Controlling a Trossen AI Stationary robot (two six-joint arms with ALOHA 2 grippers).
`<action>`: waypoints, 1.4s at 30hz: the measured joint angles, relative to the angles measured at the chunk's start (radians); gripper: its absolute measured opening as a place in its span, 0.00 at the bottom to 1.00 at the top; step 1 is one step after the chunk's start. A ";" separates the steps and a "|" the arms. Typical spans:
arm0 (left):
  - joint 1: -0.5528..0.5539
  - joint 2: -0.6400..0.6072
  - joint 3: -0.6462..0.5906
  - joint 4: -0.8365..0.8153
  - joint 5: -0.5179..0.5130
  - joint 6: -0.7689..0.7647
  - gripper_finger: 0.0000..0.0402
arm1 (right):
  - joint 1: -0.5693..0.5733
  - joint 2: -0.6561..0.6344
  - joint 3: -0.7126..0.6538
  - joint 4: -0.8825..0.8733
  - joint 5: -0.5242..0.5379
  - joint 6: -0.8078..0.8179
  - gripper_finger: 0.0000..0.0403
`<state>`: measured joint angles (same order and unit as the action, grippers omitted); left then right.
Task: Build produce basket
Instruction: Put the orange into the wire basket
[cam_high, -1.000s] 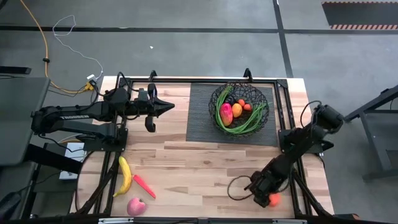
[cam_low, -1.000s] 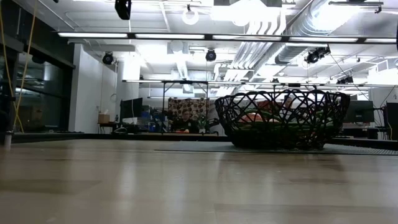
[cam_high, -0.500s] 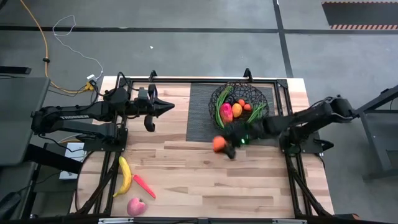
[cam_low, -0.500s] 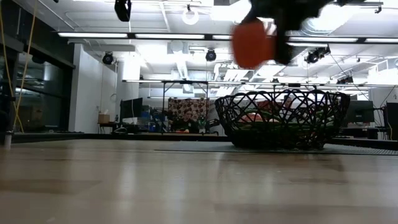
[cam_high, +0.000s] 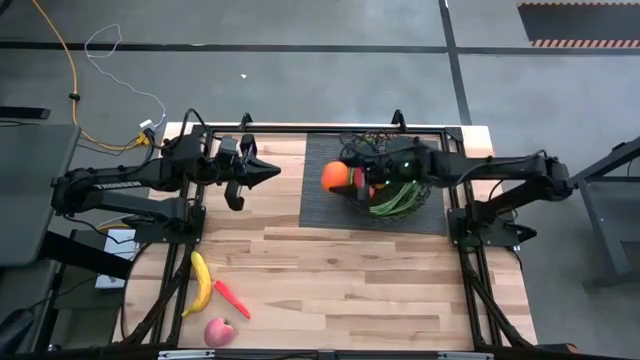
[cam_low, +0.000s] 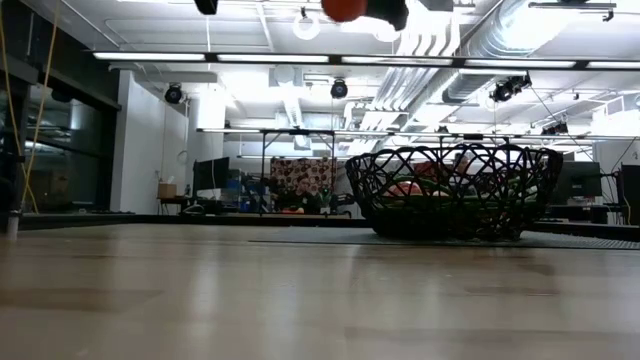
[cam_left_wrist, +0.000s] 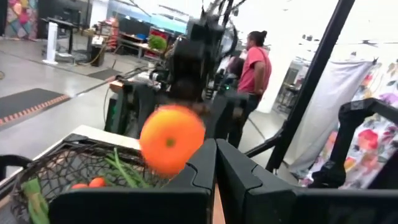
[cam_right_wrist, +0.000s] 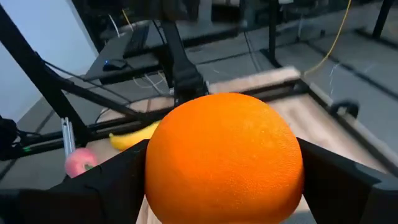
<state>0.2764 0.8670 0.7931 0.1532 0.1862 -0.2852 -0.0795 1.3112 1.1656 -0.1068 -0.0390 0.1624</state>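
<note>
**A:** What is the working gripper doing?

**B:** The right gripper (cam_high: 345, 178) has its two dark fingers spread wide around an orange (cam_high: 335, 176), one finger on each side. The right wrist view shows the round fruit filling the gap between them. It hangs in the air just beside the basket (cam_high: 425, 190), at the rim that faces the left arm, over the dark ribbed mat (cam_high: 320, 205) the basket stands on.

**A:** What is in the basket?

**B:** It is a black wire bowl. It holds long green beans (cam_high: 392, 203) and a few small red and orange fruits, partly hidden by the right arm stretched above them.

**A:** And farther from the basket?

**B:** The left gripper (cam_high: 268, 173) is closed on nothing and waits above the table, well apart from the basket. At the table's near corner on the left arm's side, far from the basket, lie a banana (cam_high: 202, 283), a carrot (cam_high: 232, 299) and a pink-red apple (cam_high: 219, 332).

**A:** What might go wrong?

**B:** The orange looks to be outside the rim, not over the bowl. My guess is that letting go here would drop it onto the mat, where it could roll away. Released from this height over the basket, it might bounce out.
</note>
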 joint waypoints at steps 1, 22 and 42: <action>0.000 0.001 0.007 -0.017 0.000 0.000 0.00 | -0.001 -0.007 0.024 -0.023 0.000 -0.014 0.84; 0.000 0.003 0.014 -0.056 -0.005 0.034 0.00 | 0.003 -0.228 -0.223 0.203 0.005 0.092 0.84; 0.000 0.003 0.014 -0.058 -0.006 0.034 0.00 | -0.023 -0.228 -0.194 0.113 0.014 0.177 0.84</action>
<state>0.2764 0.8703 0.8074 0.0952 0.1799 -0.2508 -0.1029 1.0832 0.9719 0.0061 -0.0245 0.3394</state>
